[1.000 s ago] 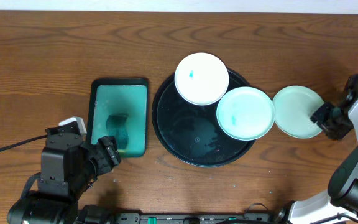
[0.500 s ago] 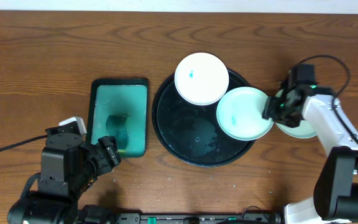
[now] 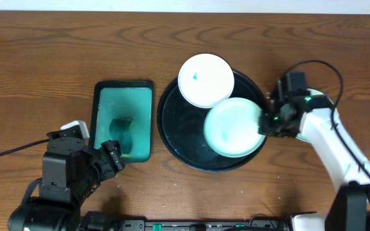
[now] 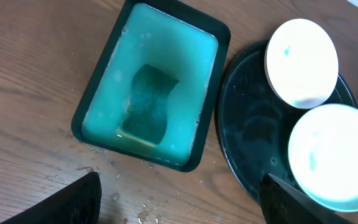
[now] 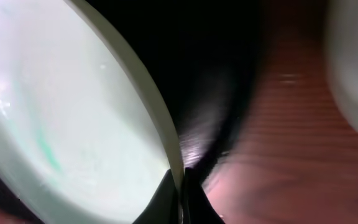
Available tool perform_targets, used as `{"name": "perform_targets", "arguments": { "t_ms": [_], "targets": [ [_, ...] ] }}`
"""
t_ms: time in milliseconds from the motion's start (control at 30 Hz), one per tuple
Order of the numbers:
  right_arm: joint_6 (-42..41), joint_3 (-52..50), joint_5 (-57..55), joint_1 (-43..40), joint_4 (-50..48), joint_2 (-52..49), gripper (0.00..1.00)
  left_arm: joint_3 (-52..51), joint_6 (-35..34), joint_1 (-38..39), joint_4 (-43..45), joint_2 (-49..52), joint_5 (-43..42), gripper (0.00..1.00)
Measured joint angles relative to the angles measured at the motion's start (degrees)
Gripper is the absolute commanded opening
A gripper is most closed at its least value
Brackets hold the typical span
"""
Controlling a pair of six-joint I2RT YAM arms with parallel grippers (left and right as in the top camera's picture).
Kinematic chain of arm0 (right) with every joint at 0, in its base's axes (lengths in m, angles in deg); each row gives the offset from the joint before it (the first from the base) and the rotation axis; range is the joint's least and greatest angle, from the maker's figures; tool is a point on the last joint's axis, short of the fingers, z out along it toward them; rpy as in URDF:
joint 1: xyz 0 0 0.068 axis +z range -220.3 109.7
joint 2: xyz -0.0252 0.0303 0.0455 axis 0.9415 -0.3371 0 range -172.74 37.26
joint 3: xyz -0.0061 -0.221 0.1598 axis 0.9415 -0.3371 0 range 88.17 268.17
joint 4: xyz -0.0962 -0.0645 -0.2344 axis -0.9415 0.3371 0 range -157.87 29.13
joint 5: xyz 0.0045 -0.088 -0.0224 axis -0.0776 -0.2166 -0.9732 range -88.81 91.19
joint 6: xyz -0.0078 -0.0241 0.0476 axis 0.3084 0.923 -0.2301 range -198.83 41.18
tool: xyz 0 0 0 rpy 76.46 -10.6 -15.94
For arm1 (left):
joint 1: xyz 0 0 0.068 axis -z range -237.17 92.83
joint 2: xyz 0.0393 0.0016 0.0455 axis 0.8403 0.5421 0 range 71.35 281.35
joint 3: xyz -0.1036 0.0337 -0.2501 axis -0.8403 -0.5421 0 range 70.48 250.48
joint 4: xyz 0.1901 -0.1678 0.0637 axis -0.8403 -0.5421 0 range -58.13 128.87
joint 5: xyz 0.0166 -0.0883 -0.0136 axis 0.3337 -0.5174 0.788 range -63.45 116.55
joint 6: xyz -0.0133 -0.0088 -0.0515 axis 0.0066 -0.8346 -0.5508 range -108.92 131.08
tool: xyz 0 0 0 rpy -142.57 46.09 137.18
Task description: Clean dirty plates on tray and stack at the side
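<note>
The round black tray [image 3: 184,138] lies mid-table. A white plate [image 3: 205,80] with a teal smear rests on its back rim. A pale teal plate [image 3: 231,127] sits over the tray's right half, and my right gripper [image 3: 265,122] is shut on its right rim. The right wrist view shows the fingers [image 5: 166,196] pinching that rim, with the plate [image 5: 73,124] to the left above the tray [image 5: 210,62]. A pale blurred shape [image 5: 356,68] at the right edge may be another plate. My left gripper [image 3: 111,160] stands open near the front left, holding nothing.
A rectangular teal tub [image 3: 124,96] with a dark rim stands left of the tray, holding soapy water and a sponge [image 4: 148,102]. Water drops speckle the wood [image 4: 166,199] in front of it. My right arm [image 3: 333,144] stretches in from the front right corner.
My right gripper swung left from the table's right side, shut on the pale teal plate's rim and pushed it leftward over the tray. The left arm has stayed still.
</note>
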Motion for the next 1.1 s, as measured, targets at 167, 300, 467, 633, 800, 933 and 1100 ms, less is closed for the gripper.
{"name": "perform_targets", "arguments": {
  "t_ms": [167, 300, 467, 633, 800, 933, 1100],
  "targets": [
    [-3.8, -0.3, 0.7, 11.0, -1.3, -0.2, 0.01, 0.0, 0.0, 0.0, 0.0, 0.0, 0.0, 0.81],
    [-10.8, -3.0, -1.4, 16.8, -8.2, -3.1, 0.01, 0.0, 0.0, 0.0, 0.0, 0.0, 0.0, 0.81],
    [-17.2, -5.1, -2.8, 17.0, -13.3, -9.7, 0.01, 0.0, 0.0, 0.0, 0.0, 0.0, 0.0, 0.81],
    [-17.8, -5.1, -0.6, 13.5, -13.6, -10.3, 0.10, 0.0, -1.6, 0.0, 0.5, 0.0, -0.3, 0.81],
    [-13.8, -5.0, 0.8, 7.7, -13.6, -10.2, 0.29, 0.0, -2.2, 0.0, 1.3, 1.9, -3.2, 0.81],
    [-8.6, -5.0, 3.1, 5.4, -13.1, -7.9, 0.35, -0.1, -1.5, 0.0, 1.3, 6.6, -5.5, 0.75],
    [-1.8, -4.9, 4.7, 5.3, -10.4, 1.2, 0.32, -0.2, -0.9, 0.0, 1.7, 15.2, -6.0, 0.62]
  ]
}}
